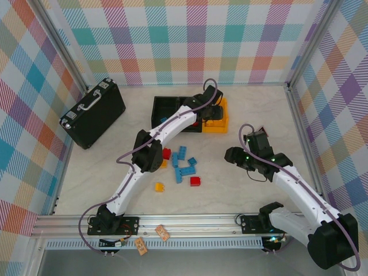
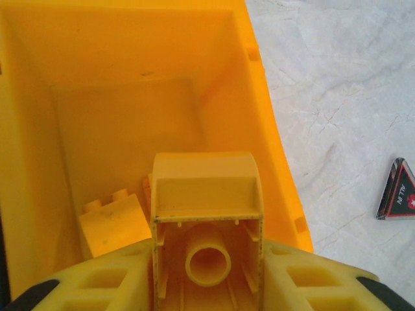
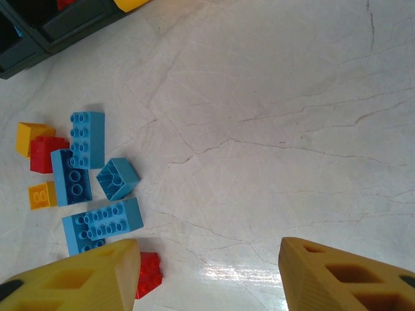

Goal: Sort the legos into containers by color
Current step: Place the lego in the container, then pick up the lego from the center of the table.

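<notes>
My left gripper (image 2: 207, 285) is opening around a yellow lego (image 2: 206, 194), hollow side towards the camera over the yellow-orange container (image 2: 240, 110). Another yellow lego (image 2: 113, 223) lies inside that container. From above, the left gripper (image 1: 211, 109) reaches over the yellow-orange container (image 1: 221, 125), which stands beside the black containers (image 1: 167, 109). Loose legos lie mid-table: blue ones (image 1: 184, 167), two red ones (image 1: 195, 181) and some yellow ones (image 1: 159, 186). My right gripper (image 3: 207, 272) hangs open over bare table, with a red lego (image 3: 149, 273) by its left finger and blue legos (image 3: 104, 223) further left.
A black briefcase (image 1: 92, 112) with a silver handle lies at the back left. A small dark triangle with a red centre (image 2: 397, 191) sits on the table to the right of the yellow-orange container. Checked walls enclose the table.
</notes>
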